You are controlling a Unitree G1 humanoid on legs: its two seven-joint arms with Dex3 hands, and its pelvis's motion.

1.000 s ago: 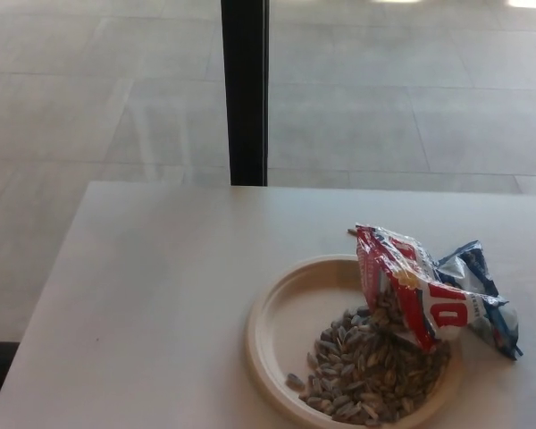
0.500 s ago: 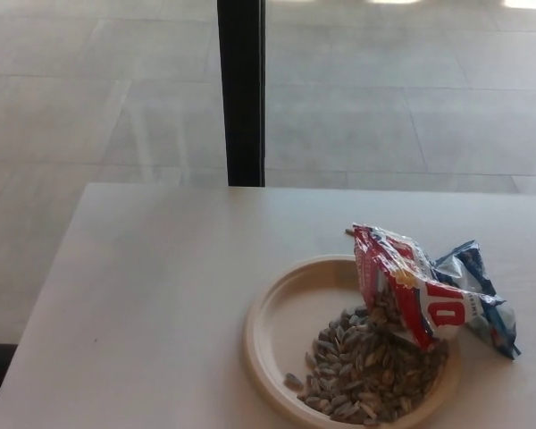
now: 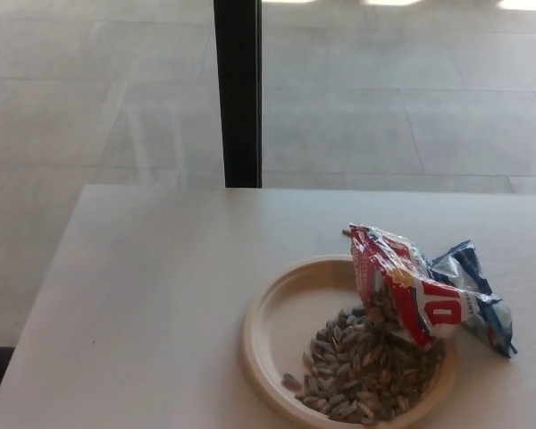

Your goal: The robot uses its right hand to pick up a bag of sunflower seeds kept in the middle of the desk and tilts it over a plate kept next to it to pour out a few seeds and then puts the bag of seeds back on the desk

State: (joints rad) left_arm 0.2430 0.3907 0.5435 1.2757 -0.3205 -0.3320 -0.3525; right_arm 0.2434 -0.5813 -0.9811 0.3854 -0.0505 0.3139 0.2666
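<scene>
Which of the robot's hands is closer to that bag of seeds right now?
Neither can be judged: no hand shows in the head view. The seed bag lies alone, partly on the plate.

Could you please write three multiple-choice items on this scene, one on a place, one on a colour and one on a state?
1. Where do the sunflower seeds lie?
A. in a heap on the plate
B. scattered on the floor
C. in a bowl at the desk's left edge

2. What colours is the bag of seeds?
A. green and yellow
B. red, white and blue
C. plain black

3. How is the bag resting?
A. upright and sealed, away from the plate
B. held in the air by a hand
C. crumpled, its open end over the plate's right rim, no hand on it

Answers: 1 A, the heap fills the plate's lower right part. 2 B, red front with white lettering and blue back. 3 C, neither robot hand is in view.
</scene>
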